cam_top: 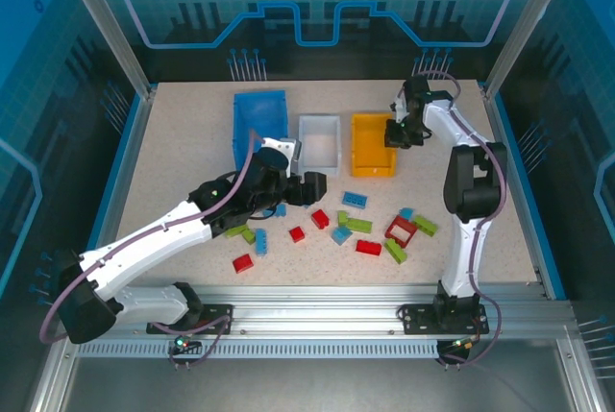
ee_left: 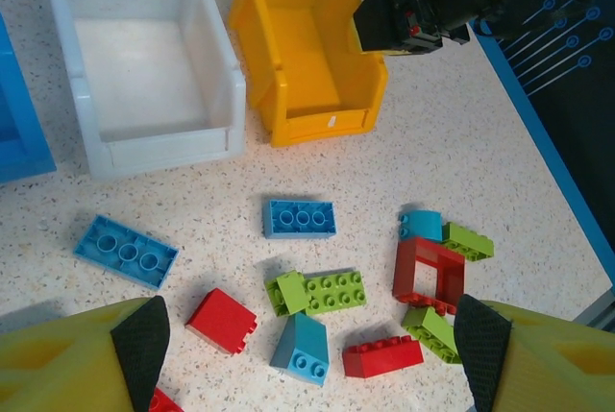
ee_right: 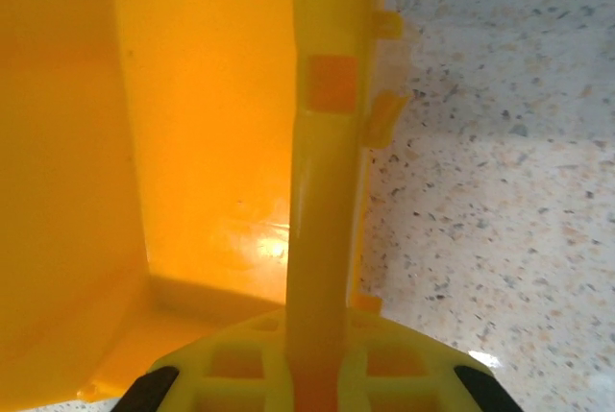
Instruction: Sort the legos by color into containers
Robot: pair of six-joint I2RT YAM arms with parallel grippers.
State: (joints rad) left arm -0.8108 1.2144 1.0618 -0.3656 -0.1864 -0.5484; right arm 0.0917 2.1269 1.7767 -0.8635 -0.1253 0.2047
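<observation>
Red, blue and lime legos lie scattered on the speckled table in front of the bins. My left gripper [cam_top: 312,188] hovers open above them with nothing held; under it lie a blue sloped brick [ee_left: 301,346], a green brick [ee_left: 332,291], a red brick [ee_left: 222,320] and a red frame piece [ee_left: 428,271]. The blue bin [cam_top: 259,122], white bin [cam_top: 319,140] and orange-yellow bin [cam_top: 372,143] stand in a row at the back. My right gripper [cam_top: 397,135] is nearly closed and grips the orange-yellow bin's right wall [ee_right: 322,191], pads pressed on it.
More bricks lie at the left of the pile: a red one [cam_top: 243,262] and a green one [cam_top: 236,231]. The white bin [ee_left: 144,57] and orange-yellow bin [ee_left: 307,47] look empty inside. Blue rails edge the table on both sides.
</observation>
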